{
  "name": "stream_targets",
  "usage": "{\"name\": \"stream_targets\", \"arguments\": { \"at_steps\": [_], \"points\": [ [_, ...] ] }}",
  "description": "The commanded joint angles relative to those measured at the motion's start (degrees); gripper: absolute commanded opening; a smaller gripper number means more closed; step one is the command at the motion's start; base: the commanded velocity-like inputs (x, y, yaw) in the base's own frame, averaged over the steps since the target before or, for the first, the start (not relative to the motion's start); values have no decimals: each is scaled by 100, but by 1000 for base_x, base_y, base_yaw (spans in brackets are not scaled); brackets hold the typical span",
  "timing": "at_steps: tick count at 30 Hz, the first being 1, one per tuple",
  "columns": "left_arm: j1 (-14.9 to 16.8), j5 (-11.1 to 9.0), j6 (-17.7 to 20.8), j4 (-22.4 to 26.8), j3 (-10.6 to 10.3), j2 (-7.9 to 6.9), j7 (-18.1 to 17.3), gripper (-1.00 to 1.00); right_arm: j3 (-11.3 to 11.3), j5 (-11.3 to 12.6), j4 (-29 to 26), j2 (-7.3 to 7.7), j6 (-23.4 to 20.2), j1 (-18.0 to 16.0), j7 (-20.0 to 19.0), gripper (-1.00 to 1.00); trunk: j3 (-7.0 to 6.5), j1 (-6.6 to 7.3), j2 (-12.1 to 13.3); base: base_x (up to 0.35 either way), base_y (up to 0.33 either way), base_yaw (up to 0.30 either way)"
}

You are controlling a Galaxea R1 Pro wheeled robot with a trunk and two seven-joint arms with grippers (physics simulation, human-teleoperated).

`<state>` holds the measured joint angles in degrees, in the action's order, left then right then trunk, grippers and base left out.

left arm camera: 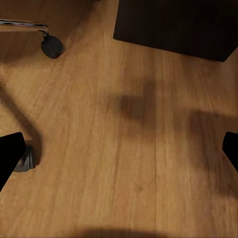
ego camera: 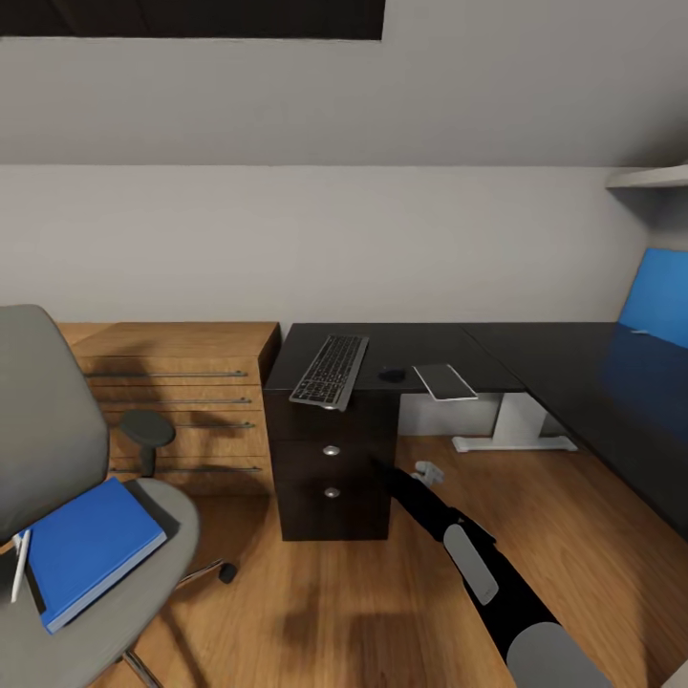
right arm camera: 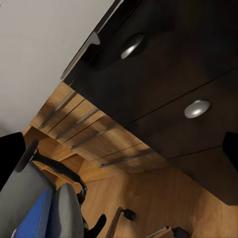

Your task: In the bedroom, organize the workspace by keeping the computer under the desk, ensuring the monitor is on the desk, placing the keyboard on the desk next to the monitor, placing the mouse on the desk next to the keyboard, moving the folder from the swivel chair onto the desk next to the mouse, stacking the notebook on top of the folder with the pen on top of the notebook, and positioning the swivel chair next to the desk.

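Waiting on the swivel chair [ego camera: 57, 459] seat is the blue folder [ego camera: 86, 549], with a pale pen [ego camera: 20, 566] at its edge, so moving it to the desk [ego camera: 554, 358] looks like the step in hand. The keyboard [ego camera: 331, 371], a dark mouse [ego camera: 392, 376] and the grey notebook [ego camera: 444, 381] already lie on top. The right gripper [ego camera: 427, 472] hangs released before the drawer unit [ego camera: 332, 468]; the left gripper [left arm camera: 119, 153] faces the floor [left arm camera: 124, 148], fingers spread. Next, an arm must turn toward the chair.
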<state>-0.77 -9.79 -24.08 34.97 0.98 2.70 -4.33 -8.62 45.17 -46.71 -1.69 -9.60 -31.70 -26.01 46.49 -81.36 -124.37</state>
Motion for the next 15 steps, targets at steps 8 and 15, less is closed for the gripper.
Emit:
{"name": "stream_targets", "arguments": {
  "at_steps": [8,15],
  "points": [
    [-2,-58,0,1,8,4,-50,100,1,68,15,12,-42,2,-209,100,4,1,-2,0,12,0],
    [-2,-50,0,1,0,10,-50,100,1,66,29,7,-42,5,-425,100,4,1,-2,0,1,0]
  ]
}}
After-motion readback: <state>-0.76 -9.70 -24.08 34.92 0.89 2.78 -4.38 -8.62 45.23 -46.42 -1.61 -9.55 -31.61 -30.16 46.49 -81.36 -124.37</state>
